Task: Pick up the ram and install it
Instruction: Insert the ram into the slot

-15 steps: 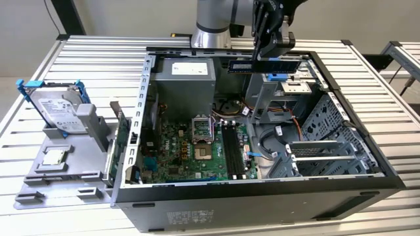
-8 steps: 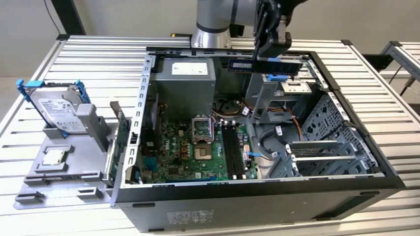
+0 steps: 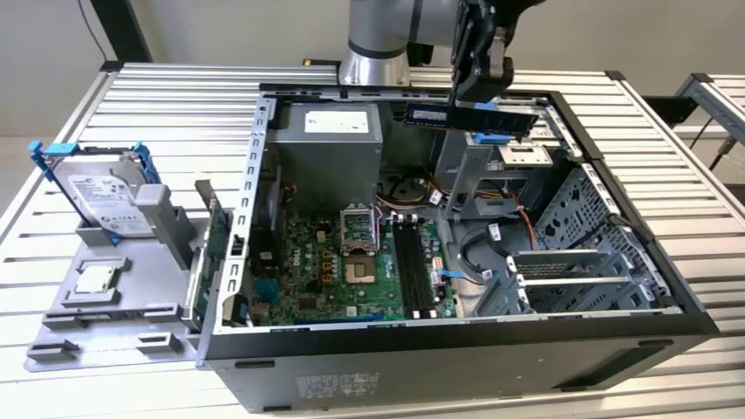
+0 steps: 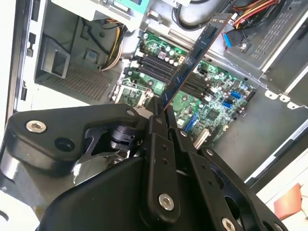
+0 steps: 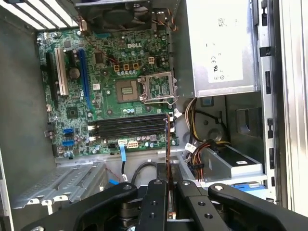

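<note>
We see the hand [image 3: 487,100] clamped on the ram [image 3: 448,115], its fingers [image 4: 156,126] narrowed onto the thin board. The stick sits just under the fingertips and lies roughly level, with more of it reaching out to one side of the grip than the other. In the second wrist view the ram [image 4: 192,57] juts out past the hand [image 4: 161,113], away from the fingertips. In the first wrist view the ram [image 5: 167,144] appears edge-on, a thin line coming out from between the fingers of the hand [image 5: 168,185].

Hand and ram hang above the open computer case [image 3: 466,358]. The black memory slots [image 5: 130,126] on the motherboard [image 3: 338,262] lie below the hand, apart from the ram. The hard drive [image 3: 105,196] and the processor chip [image 3: 93,279] rest on a grey tray [image 3: 117,319] on the counter [image 3: 174,87], well apart from the hand.
</note>
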Robot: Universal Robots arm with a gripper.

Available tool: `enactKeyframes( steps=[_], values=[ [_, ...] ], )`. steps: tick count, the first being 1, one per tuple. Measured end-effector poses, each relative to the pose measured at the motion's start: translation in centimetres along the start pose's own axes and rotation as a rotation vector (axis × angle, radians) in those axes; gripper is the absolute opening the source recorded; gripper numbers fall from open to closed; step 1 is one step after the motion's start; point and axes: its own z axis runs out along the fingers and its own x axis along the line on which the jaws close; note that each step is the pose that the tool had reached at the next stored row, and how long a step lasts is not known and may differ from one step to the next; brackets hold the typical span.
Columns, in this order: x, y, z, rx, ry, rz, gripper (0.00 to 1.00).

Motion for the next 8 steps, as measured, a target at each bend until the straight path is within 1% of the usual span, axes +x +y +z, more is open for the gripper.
enactKeyframes(
  steps=[3, 8],
  values=[
    [0.00, 0.00, 0.00, 0.0012, -0.0005, 0.035, 0.00],
    [0.00, 0.00, 0.00, 0.0039, -0.0019, 0.115, 0.00]
  ],
)
